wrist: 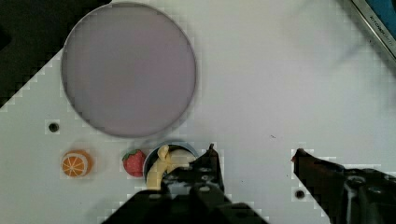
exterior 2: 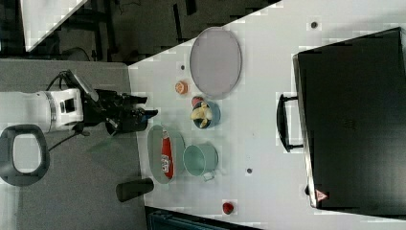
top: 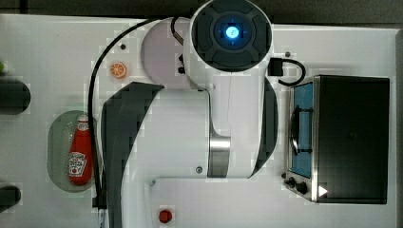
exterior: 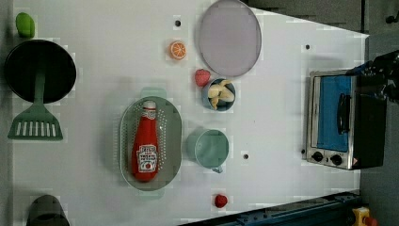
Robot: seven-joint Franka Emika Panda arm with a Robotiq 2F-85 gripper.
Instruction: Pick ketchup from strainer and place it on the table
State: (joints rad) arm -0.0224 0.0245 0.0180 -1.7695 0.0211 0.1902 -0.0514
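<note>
In strainer (exterior: 175,136) – ketchup (exterior: 145,146), well apart from fingers (wrist: 212,161) – spread, gripping nothing.

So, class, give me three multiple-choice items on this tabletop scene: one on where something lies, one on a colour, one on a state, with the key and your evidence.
1. Where does the ketchup lie?
A. in the strainer
B. on the grey plate
C. inside the toaster oven

2. What colour is the cup beside the strainer in the left view?
A. red
B. pale green
C. black

3. How do the gripper fingers stand?
A. shut on the bottle
B. shut on nothing
C. open, holding nothing

Key: 1 A, the bottle lies lengthwise inside the oval basket; 2 B, its rim and wall are pale green in the left view; 3 C, the wrist view shows bare table between the two fingertips.
</note>
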